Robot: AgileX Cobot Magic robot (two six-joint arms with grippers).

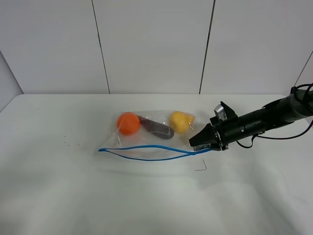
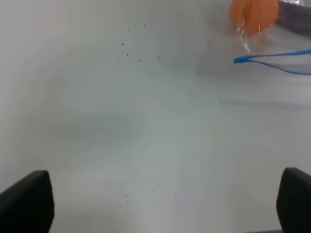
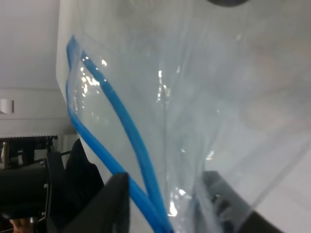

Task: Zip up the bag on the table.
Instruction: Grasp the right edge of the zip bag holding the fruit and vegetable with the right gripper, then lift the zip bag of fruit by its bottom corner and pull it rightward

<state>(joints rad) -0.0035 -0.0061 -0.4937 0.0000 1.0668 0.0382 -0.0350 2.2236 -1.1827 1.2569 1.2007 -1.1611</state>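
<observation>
1. Black fingers of the right gripper (image 1: 195, 143) are pinched on the right-hand end of the bag (image 1: 137, 140), on the clear film where the blue zip strip (image 1: 156, 146) runs in. The right wrist view shows this close up, with the fingertips at the picture's bottom edge.
2. The strip's two tracks meet at both ends and bow apart in the middle, so the mouth is unsealed there.
3. The bag lies near the middle of the white table (image 1: 58, 196). In the high view its long axis runs left to right, with the zip edge toward the camera.
4. Three items show through, one of each: an orange round one (image 1: 128, 123), a dark purple one (image 1: 157, 129) whose shape is hard to make out, and a yellow one (image 1: 180, 122).
5. The left gripper (image 2: 163, 204) is outside the high view. Its wrist view shows two dark fingertips (image 2: 26, 201), wide apart over bare table, holding nothing, well away from the bag's left corner.
6. A few dark specks (image 1: 66, 142) dot the table left of the bag
</observation>
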